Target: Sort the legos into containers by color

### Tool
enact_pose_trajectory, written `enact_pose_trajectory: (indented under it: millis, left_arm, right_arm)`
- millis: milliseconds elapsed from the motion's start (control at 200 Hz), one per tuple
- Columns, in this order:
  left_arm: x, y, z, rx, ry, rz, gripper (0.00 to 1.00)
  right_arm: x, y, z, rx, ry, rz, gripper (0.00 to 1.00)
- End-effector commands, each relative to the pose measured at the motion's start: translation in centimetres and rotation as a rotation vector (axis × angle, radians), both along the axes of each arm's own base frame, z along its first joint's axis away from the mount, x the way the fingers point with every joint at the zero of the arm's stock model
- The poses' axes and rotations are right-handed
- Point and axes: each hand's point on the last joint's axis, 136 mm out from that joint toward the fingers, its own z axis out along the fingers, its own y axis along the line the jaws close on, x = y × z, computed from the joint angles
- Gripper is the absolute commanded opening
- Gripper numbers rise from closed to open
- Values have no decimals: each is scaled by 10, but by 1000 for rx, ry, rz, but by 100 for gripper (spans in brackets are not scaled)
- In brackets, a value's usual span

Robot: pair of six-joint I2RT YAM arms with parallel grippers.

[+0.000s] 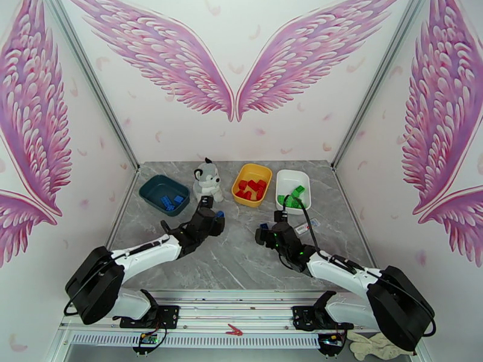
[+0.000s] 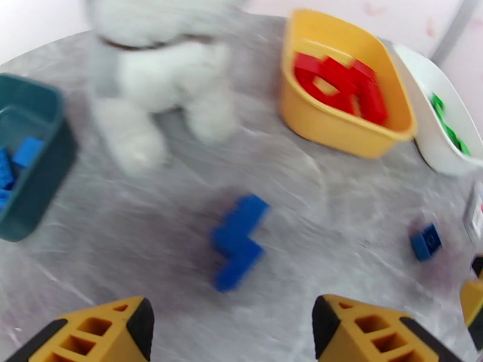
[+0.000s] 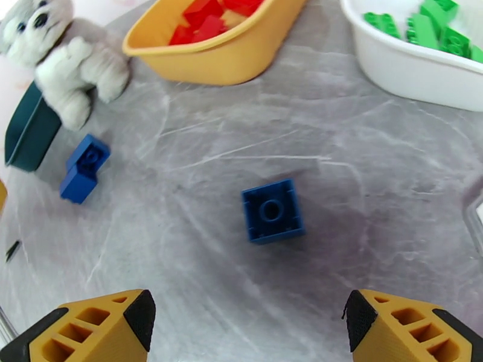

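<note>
- Left gripper (image 2: 232, 324) released: yellow fingers (image 2: 102, 333) wide apart, nothing between them.
- Just ahead of it on the grey marbled table (image 1: 229, 260), a blue stepped lego piece (image 2: 237, 242), blurred in the left wrist view, free of both fingers, near the paw of the plush dog (image 1: 207, 181).
- Right gripper (image 3: 249, 315) also released, jaws wide, nothing grasped.
- Ahead of its fingertips, one square blue brick (image 3: 271, 211), flat on the table with the hollow underside up, touching nothing.
- Dark teal tray (image 1: 151, 188) at the far left, left of the dog, with blue bricks (image 1: 171, 202) inside.
- Yellow tray (image 2: 326, 125) right of the dog, with red bricks (image 2: 338, 82) inside.
- White tray (image 3: 410, 73) just beside the yellow one on its right, with green bricks (image 3: 431, 22) inside.
- Both loose blue pieces outside every tray, well apart from each other.
</note>
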Motion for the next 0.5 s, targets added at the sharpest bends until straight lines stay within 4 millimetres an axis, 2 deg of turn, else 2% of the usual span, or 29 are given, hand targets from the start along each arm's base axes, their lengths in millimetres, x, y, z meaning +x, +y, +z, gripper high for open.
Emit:
enact_pose_trajectory:
  millis: [0,80,185,360,495]
  left_arm:
    - [0,-52,-2,-28,-5,-97,79]
    - [-3,-87,-13,-7,6,-197,80]
    - [-8,-119,-26,2,10,-303,81]
    - [-14,-147,-48,20,40,-394,82]
    - [-11,-159,-66,58,49,-411,82]
  right_arm:
    - [5,-19,9,12,-14,-110,90]
    - [2,-29,12,21,-16,-138,91]
    - [-5,-42,18,39,-32,-165,95]
    - [-22,-61,36,74,-93,-200,99]
    - [-36,-73,52,105,-148,-217,99]
